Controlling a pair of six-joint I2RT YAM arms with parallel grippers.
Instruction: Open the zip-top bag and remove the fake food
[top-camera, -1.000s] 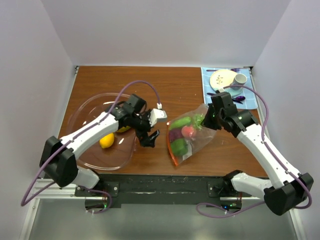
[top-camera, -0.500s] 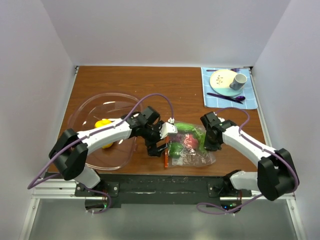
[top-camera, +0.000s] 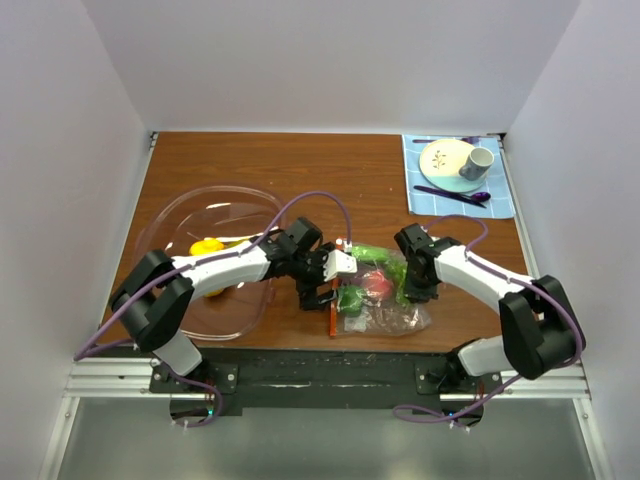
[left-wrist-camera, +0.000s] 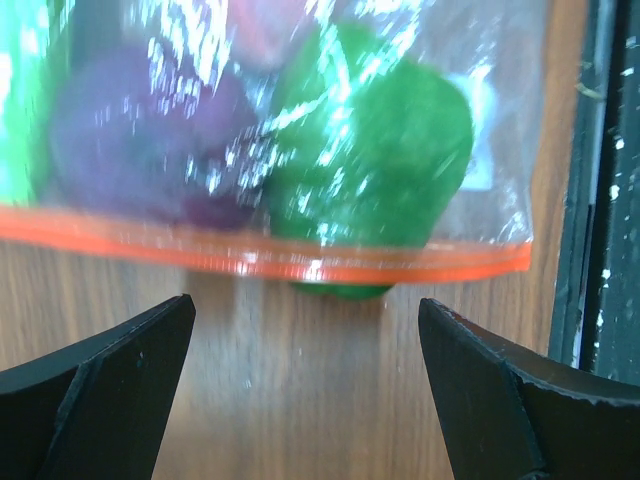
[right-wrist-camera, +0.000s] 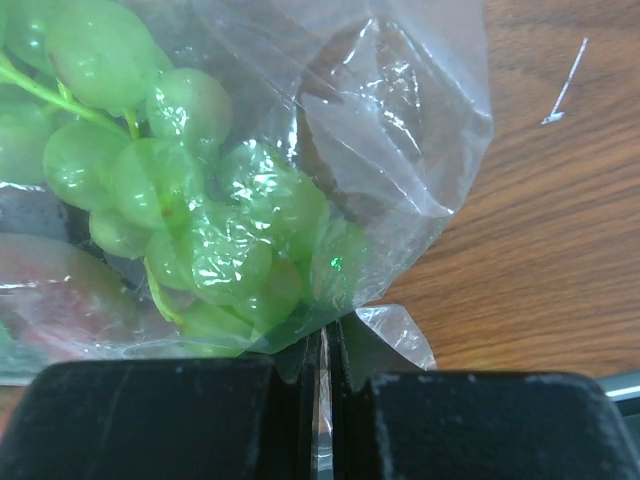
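readable text: none in any view.
zip-top bag (left-wrist-camera: 330, 60): the left wrist view shows a white patch (left-wrist-camera: 482, 125) behind the plastic near the end of the zip; it is blurred, and whether it carries print cannot be told.
zip strip (left-wrist-camera: 260, 258): plain orange-red, with no lettering to make out.
plate (top-camera: 446, 163): a small dark motif (top-camera: 437, 152) on its face in the top view, too small to tell writing from drawing.
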